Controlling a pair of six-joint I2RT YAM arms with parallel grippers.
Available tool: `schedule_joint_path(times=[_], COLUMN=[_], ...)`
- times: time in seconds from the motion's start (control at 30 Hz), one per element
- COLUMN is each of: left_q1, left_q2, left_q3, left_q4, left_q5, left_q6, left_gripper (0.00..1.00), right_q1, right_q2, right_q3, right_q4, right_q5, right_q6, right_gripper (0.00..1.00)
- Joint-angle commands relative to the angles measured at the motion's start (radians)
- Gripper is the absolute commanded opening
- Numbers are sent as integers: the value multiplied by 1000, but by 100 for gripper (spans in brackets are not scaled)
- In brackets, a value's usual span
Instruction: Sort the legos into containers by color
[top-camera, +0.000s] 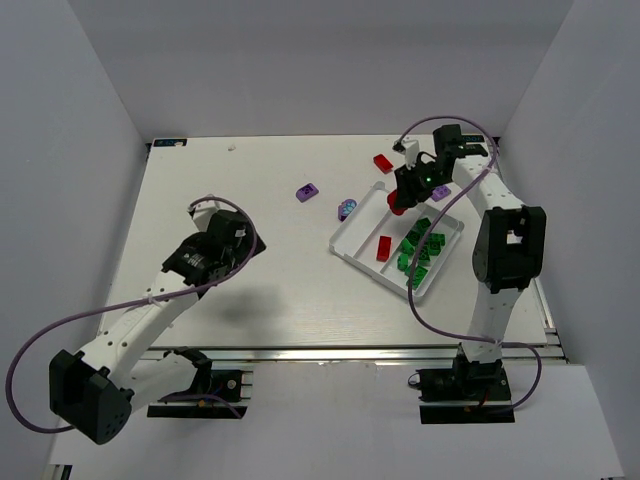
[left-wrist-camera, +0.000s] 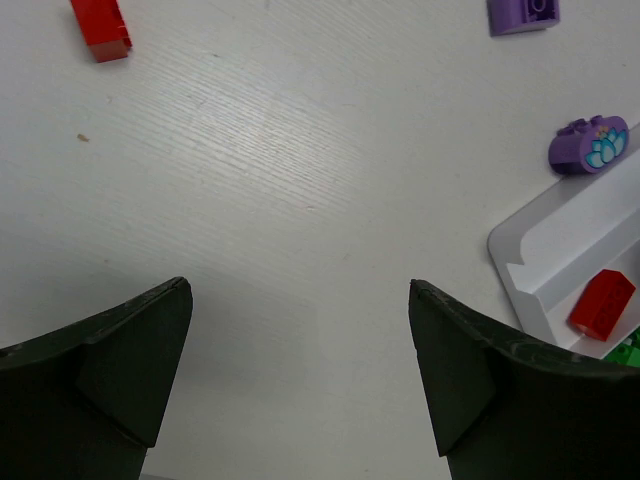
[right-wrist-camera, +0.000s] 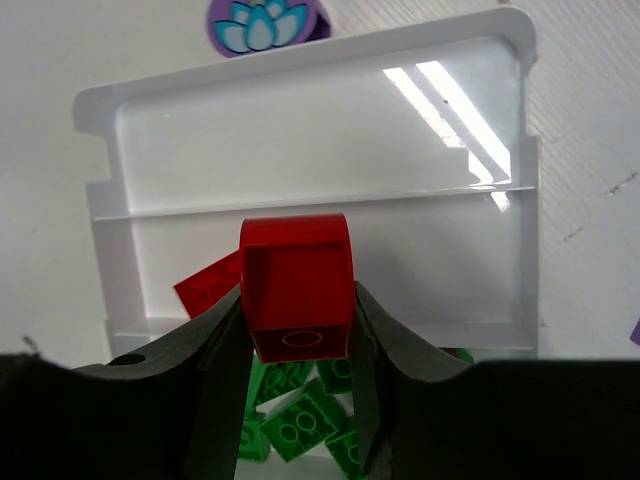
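Note:
The white tray (top-camera: 358, 226) lies right of centre with three long compartments. Several green bricks (top-camera: 420, 254) fill its right compartment and one red brick (top-camera: 384, 248) lies in the middle one. My right gripper (top-camera: 404, 197) hovers over the tray's far end, shut on a red brick (right-wrist-camera: 297, 285). In the right wrist view that brick hangs over the middle compartment, with the flat red brick (right-wrist-camera: 208, 284) and green bricks (right-wrist-camera: 300, 425) below. My left gripper (left-wrist-camera: 300, 290) is open and empty above bare table, left of the tray (left-wrist-camera: 560, 235).
Loose on the table are a red brick (top-camera: 383, 163), a purple brick (top-camera: 307, 192), a round purple flower piece (top-camera: 346, 208) at the tray's left corner, and another purple brick (top-camera: 440, 193). White walls enclose the table.

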Motion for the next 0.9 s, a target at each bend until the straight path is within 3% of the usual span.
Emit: schedule_joint_path(times=[0.0,0.53,0.87], left_q1=[19,217,323], left_q2=[-33,86,166], left_q3=[-15,45,42], left_q4=[-59,-107,-72], left_q5=[-52,-35,-17], left_q6=[-33,76,170], left_gripper=[98,98,98], right_q1=[5,5,3], right_q2=[14,97,41], right_q3=[-17,-18,-35], right_q4=[109,161,159], right_q5=[151,343,335], right_q6=[91,25,6], right_gripper=[22,53,59])
